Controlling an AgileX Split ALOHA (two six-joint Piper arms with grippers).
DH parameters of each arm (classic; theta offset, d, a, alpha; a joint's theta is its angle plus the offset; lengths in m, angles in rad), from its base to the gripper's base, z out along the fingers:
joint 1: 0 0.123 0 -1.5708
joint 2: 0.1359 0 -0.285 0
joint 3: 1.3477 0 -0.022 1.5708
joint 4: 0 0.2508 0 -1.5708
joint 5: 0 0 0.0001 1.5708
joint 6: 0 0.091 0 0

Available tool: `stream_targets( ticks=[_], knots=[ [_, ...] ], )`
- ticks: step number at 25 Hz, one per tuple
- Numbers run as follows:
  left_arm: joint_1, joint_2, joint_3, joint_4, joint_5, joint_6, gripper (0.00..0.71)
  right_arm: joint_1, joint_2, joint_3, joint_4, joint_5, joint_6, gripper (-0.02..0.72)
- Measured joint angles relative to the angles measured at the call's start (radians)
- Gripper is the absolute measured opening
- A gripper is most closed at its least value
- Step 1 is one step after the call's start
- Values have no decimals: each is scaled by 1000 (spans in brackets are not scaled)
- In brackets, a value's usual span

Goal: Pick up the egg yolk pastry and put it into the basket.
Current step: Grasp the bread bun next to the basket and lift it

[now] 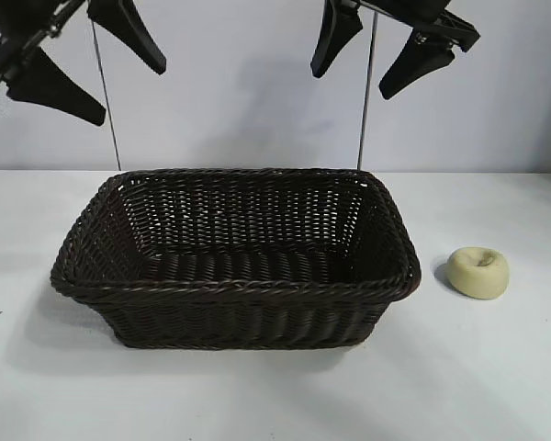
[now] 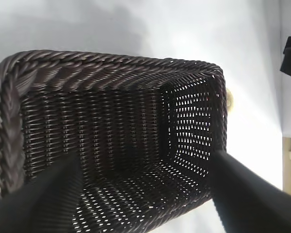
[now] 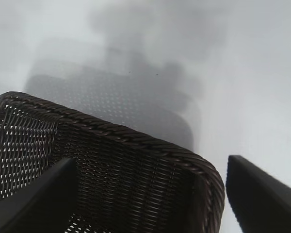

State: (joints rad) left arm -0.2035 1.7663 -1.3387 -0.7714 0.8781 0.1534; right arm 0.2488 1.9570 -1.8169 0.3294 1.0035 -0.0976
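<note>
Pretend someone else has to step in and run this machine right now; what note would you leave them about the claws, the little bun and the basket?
Left gripper: open, empty, raised above the basket's left end.
Right gripper: open, empty, raised above the basket's right end.
Basket: middle of the white table, nothing visible inside.
Egg yolk pastry: on the table just right of the basket, untouched.
Done: nothing yet.
Left: grasp the pastry, probably with the right gripper as it hangs nearer, lift it over the rim and release it inside.
</note>
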Motion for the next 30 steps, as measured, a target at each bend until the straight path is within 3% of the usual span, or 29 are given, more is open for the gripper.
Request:
stream_targets(
  ticks=[12, 18, 26, 30],
  knots=[
    [0, 0, 0, -5, -38, 0, 532, 0, 0, 0, -8, 44, 0, 602],
    [0, 0, 0, -6, -44, 0, 532, -7, 0, 0, -120, 115, 2, 602],
    [0, 0, 0, -7, -45, 0, 532, -162, 0, 0, -167, 213, 18, 602],
    [0, 0, 0, -7, -46, 0, 532, -241, -1, 20, -183, 219, 22, 602]
  ],
)
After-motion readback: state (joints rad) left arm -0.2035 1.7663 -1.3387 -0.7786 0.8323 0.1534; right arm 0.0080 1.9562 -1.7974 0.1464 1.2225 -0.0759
